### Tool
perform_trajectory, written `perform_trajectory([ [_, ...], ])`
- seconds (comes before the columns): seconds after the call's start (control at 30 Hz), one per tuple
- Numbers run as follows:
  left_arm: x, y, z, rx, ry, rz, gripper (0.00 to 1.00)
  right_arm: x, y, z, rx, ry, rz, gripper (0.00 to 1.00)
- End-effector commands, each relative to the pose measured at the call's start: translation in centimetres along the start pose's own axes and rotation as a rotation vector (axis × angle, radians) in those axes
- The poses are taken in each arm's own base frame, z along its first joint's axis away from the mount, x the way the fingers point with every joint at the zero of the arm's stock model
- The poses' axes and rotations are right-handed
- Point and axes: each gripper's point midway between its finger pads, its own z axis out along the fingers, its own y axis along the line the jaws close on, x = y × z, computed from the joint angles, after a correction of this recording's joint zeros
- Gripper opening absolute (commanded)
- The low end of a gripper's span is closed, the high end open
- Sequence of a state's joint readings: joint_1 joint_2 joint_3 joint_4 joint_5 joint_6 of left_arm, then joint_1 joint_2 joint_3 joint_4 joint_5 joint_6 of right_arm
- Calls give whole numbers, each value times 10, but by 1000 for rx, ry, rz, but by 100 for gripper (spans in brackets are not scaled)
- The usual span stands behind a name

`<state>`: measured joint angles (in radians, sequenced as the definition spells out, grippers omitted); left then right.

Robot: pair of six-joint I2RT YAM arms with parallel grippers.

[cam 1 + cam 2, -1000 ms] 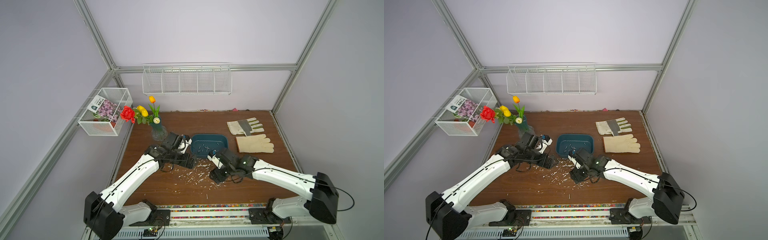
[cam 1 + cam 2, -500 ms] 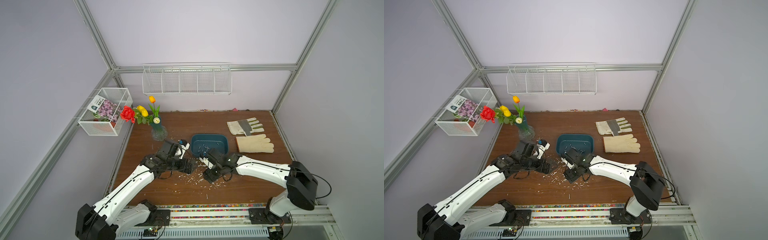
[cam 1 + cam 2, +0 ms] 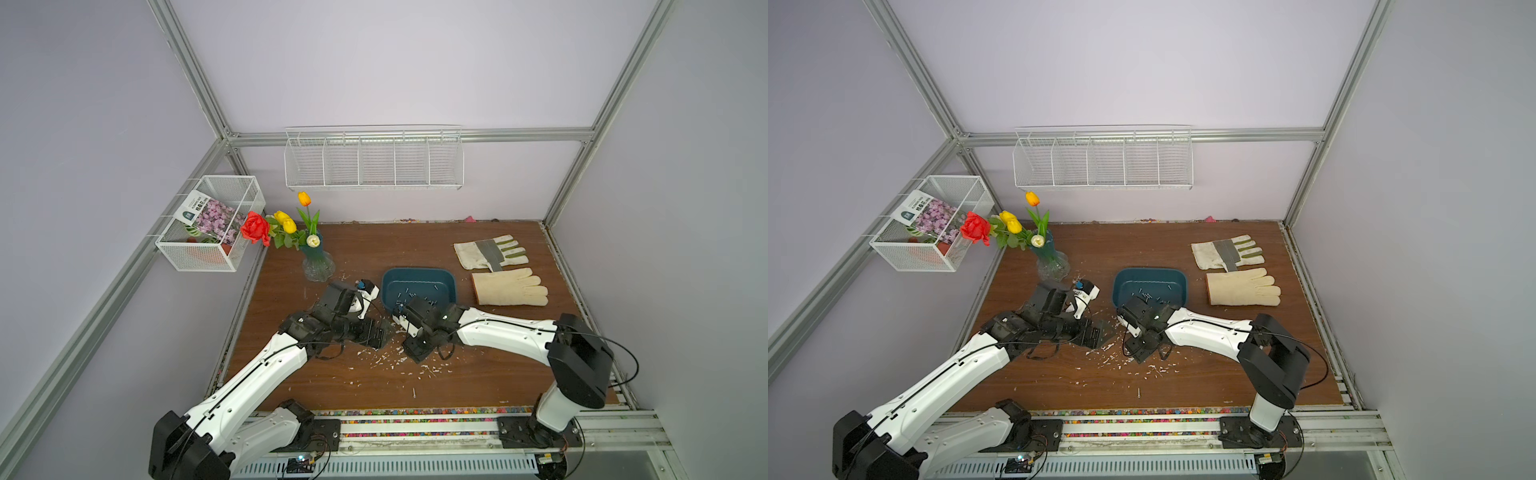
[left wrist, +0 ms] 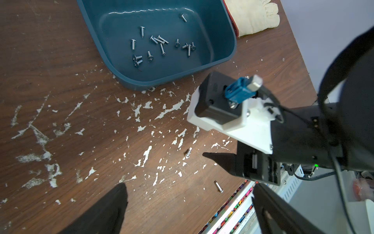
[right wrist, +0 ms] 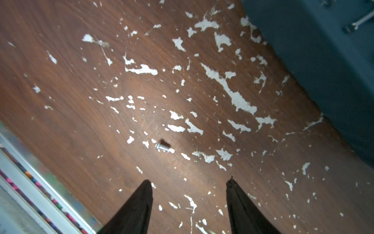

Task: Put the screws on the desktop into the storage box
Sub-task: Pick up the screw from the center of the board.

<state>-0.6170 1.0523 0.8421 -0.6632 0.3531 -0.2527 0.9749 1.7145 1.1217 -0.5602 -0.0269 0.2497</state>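
- Mesh basket on the left wall, off the desktop.
- Vase of flowers at the desktop's far left corner, well apart from both claws.
- Left claw low over the scratched middle, spread wide, holding nothing.
- Loose screw flat on the desktop between the two claws, just off the right claw's tip, untouched.
- Second screw nearer the front edge, apart from both claws.
- Right claw tilted down at the desktop, fingers parted, gripping nothing; loose screw just ahead of the gap, not yet between the fingers.
- Box just behind the right claw, near rim partly hidden by that wrist in both top views; over a dozen screws scattered on its floor.
- Two gloves lying flat just right of the box, out of the claws' way.
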Motion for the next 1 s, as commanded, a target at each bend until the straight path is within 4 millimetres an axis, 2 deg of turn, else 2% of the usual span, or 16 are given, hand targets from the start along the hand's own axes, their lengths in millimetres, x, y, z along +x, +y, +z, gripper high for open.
perform_trajectory([
  [0.0, -5, -5, -8, 17, -37, 32, 100, -5, 5, 6, -15, -2, -18, 58],
  [0.17, -6, -1, -8, 4, -41, 29, 100, -2, 11, 12, -36, 9, -27, 55],
  [0.97, -8, 2, -10, -3, -49, 19, 100, -3, 17, 24, -53, 8, -24, 47],
])
